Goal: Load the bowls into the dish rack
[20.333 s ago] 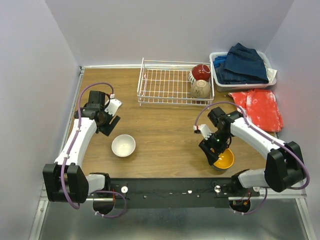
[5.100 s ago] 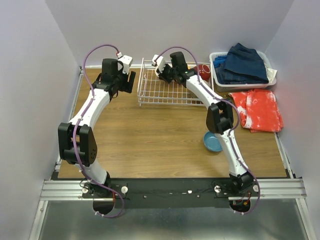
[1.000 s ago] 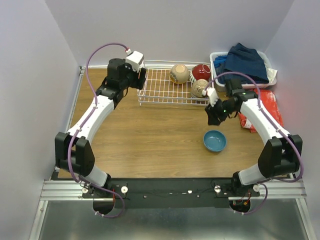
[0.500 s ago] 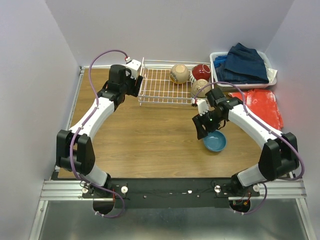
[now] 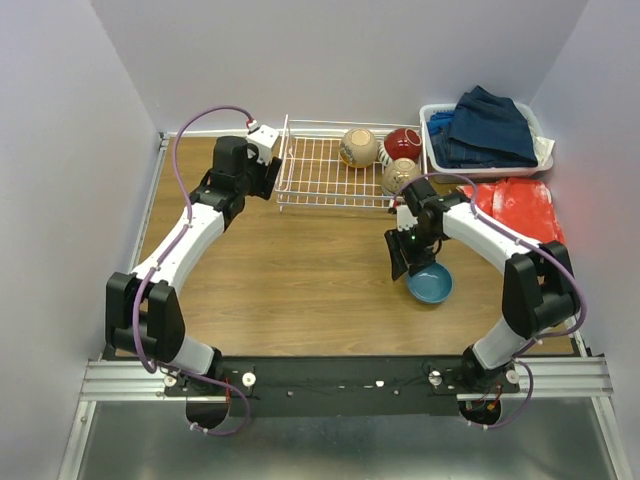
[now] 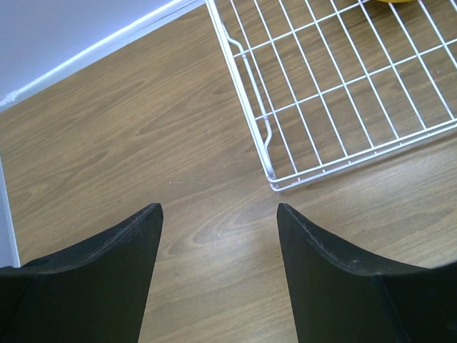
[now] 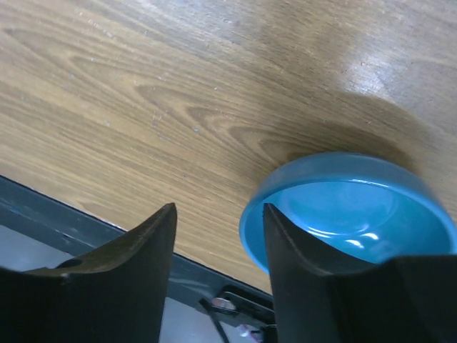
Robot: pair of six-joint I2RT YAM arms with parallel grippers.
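While three bowls point(image 5: 358, 147) sat in the dish rack point(image 5: 325, 183) at upper centre, we noted the blue bowl point(image 5: 432, 287) unloaded on the table point(image 5: 300, 260), right gripper point(image 7: 218, 214) spread at its rim, left gripper point(image 6: 218, 214) spread and empty.

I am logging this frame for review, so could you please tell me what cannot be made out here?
Left wrist view: a yellow sliver at the top edge, in the rack, is cut off and cannot be identified.
Right wrist view: the blue bowl is partly covered by a finger of the right tool; whether they touch is unclear.
Top view: that tool's fingers hide part of the bowl's rim.
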